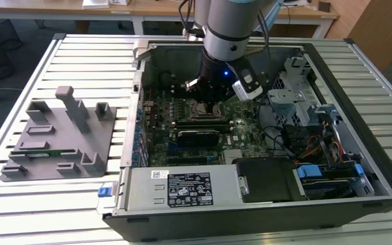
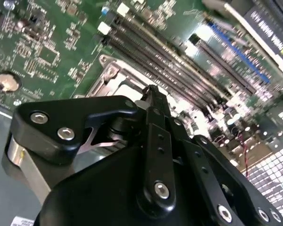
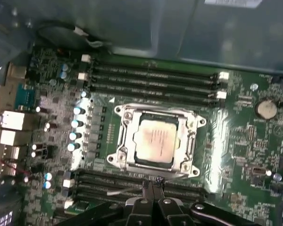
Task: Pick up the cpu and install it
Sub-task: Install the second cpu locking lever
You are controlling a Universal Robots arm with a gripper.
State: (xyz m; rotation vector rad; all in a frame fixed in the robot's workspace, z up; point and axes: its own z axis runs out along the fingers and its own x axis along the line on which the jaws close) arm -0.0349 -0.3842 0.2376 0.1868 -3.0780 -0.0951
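- Inside the open computer case (image 1: 359, 153), which lies on its side on a slatted metal table (image 1: 80, 56), the cpu (image 3: 154, 140) sits flat in the metal socket frame (image 3: 155, 141) on the green motherboard (image 3: 245, 155).
- Faint print crosses the chip's dull silver top in the first wrist view, too small to make out.
- A black label with dense white print sits on the grey power supply (image 1: 182, 189) at the case's near end in the exterior view; none of that text can be made out here.
- Rows of black memory slots (image 3: 151, 77) run on either side of the socket, one set beyond it and one set beside the gripper.
- Above the socket area in the exterior view, the arm (image 1: 230, 30) comes down nearly upright into the case, with a small blue light glowing on its wrist.
- At its end, the gripper (image 3: 153, 186) hangs just off the socket frame's edge, over the nearer memory slots, apart from the chip.
- Both black fingers (image 2: 155, 113) meet at the tips with no gap between them, and nothing is clamped there.
- Off to the exterior view's left, a grey parts holder (image 1: 59, 143) rests on the table with a green memory stick (image 1: 46, 152) lying in one of its slots.
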